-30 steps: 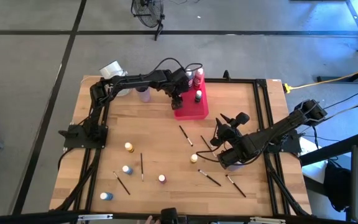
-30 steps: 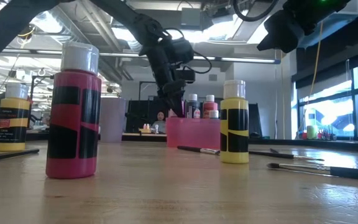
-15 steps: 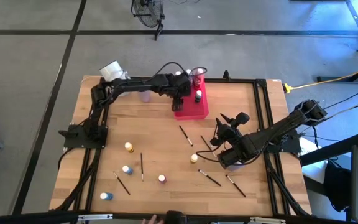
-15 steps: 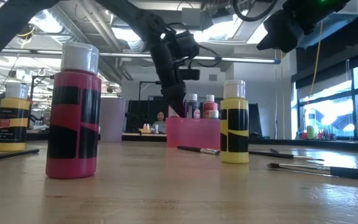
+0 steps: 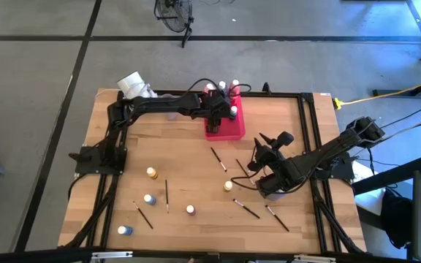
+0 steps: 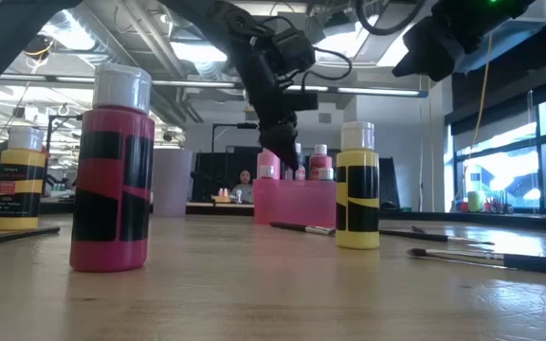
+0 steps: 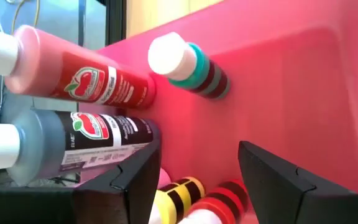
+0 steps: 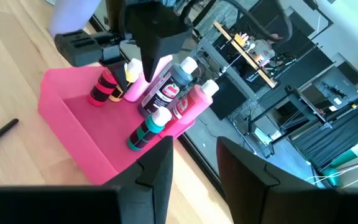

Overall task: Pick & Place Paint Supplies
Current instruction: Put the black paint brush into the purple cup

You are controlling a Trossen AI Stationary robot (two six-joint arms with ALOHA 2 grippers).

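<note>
You get even, bright light from above; shadows on the surface (image 5: 196, 175) are faint. Looking level, ceiling lights glare behind the left end effector (image 6: 275, 142), leaving it a silhouette. Its tray (image 7: 291, 81) glows oversaturated pink, bottles (image 7: 79, 81) beside it soft.

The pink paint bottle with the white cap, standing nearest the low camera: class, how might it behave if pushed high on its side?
The tall pink plastic paint bottle stands upright on a narrow base, so a high push would probably tip it. Its round body suggests it would then roll across the smooth wooden table. It looks rigid, probably not fragile.
</note>
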